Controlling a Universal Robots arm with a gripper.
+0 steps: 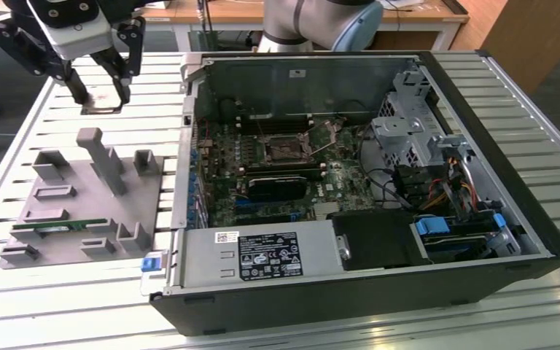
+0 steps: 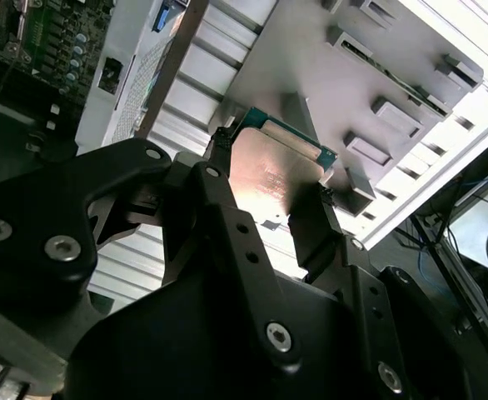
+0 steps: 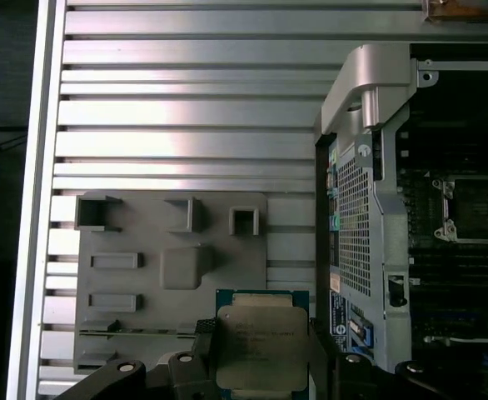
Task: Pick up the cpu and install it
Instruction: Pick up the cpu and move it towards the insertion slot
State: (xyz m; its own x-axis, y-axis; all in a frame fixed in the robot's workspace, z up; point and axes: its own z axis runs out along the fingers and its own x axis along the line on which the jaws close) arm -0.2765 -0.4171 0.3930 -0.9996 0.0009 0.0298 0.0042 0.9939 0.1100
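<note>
The gripper (image 1: 100, 98) hangs at the far end of the exterior view's left, above the slatted metal table (image 1: 513, 95) and just beyond the grey parts fixture (image 1: 149, 197). It is closed on the cpu (image 3: 261, 350): in both wrist views the two black fingers (image 2: 311, 229) press against opposite edges of the chip. Its silver-grey metal top faces the cameras, and a thin green rim shows along the free edge. The chip sits roughly flat between the fingertips. It appears to be lifted clear of the fixture and table, though its height above them is hard to judge. A narrow green memory stick (image 1: 56, 227) lies in a slot on the near part of the fixture. To the exterior view's right of the fixture lies the open computer case (image 1: 358, 299). The bare processor socket (image 1: 278, 149) on its motherboard is well apart from the gripper. In the first wrist view the socket is off to the side, past the case wall.
</note>
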